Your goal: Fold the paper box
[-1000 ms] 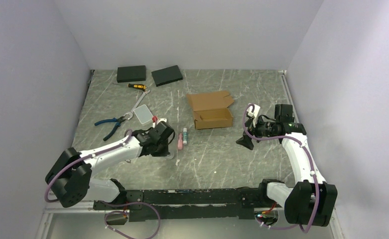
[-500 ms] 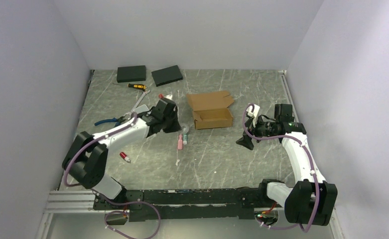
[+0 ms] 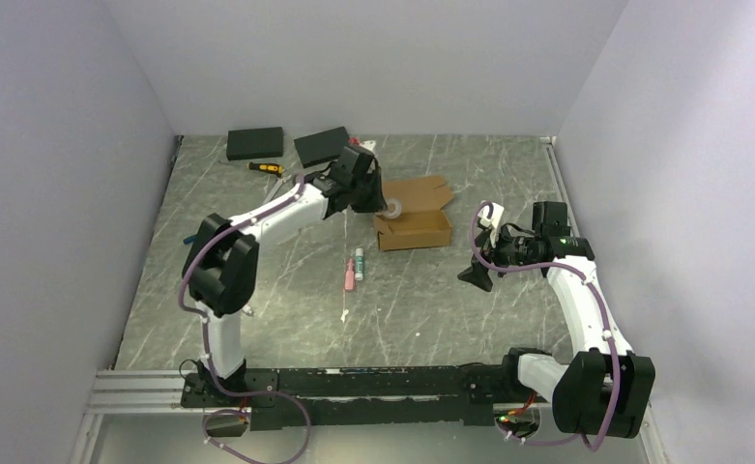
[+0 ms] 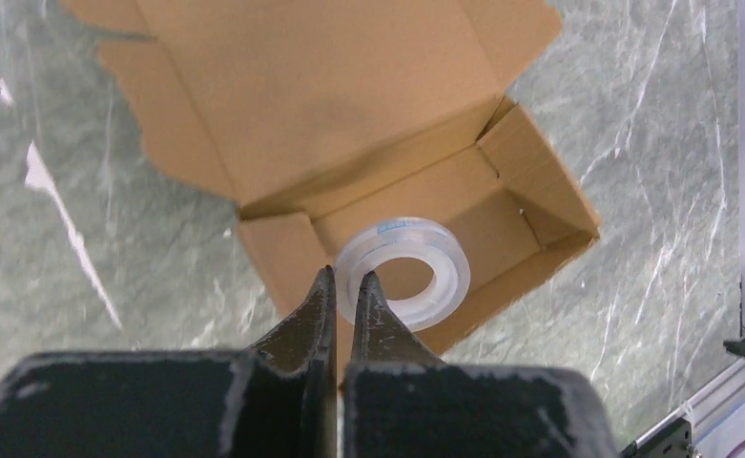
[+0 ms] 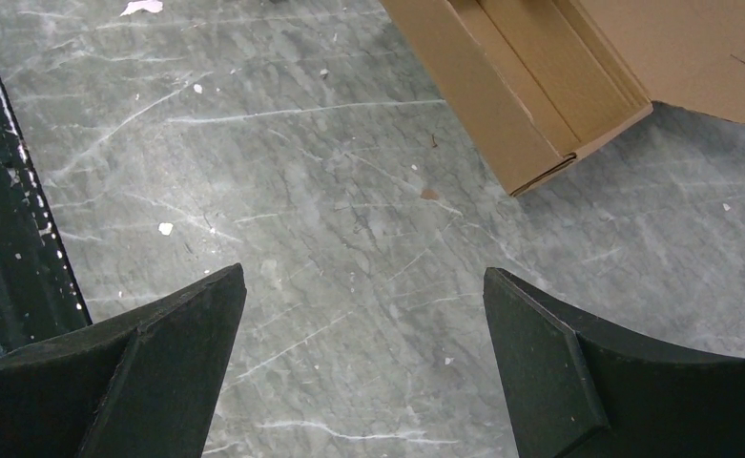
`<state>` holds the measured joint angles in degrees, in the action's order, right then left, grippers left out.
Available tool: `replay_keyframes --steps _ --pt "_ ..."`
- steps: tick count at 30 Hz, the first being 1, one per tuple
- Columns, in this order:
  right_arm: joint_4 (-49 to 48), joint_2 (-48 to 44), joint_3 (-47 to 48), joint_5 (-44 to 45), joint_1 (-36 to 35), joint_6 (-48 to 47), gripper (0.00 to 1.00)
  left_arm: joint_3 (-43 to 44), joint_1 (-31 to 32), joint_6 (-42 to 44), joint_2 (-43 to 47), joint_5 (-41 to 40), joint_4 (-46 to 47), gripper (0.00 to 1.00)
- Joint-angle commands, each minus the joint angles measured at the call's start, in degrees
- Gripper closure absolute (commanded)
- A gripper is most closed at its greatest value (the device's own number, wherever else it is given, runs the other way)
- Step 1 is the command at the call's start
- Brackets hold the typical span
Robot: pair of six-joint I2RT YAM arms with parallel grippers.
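Nearest, at lower right of the overhead view, the right gripper (image 3: 477,274) hangs with its pincer spread wide beside the one paper box (image 3: 417,232), probably waiting to help with the lid, while two pens, one pink (image 3: 350,277) and one pale (image 3: 359,263), lie left of centre. At upper centre the box sits with its lid laid flat behind. The left gripper (image 4: 344,286) pinches the rim of the single tape roll (image 4: 452,277) over the tray, apparently to drop it in. Farthest, at upper left, lie two black slabs (image 3: 254,143) (image 3: 323,146).
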<state>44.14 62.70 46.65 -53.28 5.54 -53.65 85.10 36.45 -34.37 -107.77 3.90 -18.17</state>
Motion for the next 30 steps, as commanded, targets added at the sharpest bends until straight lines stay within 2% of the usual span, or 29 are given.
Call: replay_keyframes --steps 1,11,26,30 --pt "0.5 0.1 2.4 -2.7 -0.2 -2.0 0.00 8.8 0.0 5.2 -6.1 3.5 -5.1 1.00" --pt "0.8 0.5 2.5 -2.6 -0.4 -2.3 0.00 10.8 2.0 7.8 -10.1 8.8 -9.0 1.00" --pt "-1.2 1.4 2.5 -0.8 -0.6 0.6 0.00 6.8 3.0 7.7 -6.8 8.0 -9.0 0.96" --pt "-1.2 1.8 2.6 -0.8 -0.6 0.7 0.00 4.3 2.7 6.5 -2.8 5.0 -6.4 0.85"
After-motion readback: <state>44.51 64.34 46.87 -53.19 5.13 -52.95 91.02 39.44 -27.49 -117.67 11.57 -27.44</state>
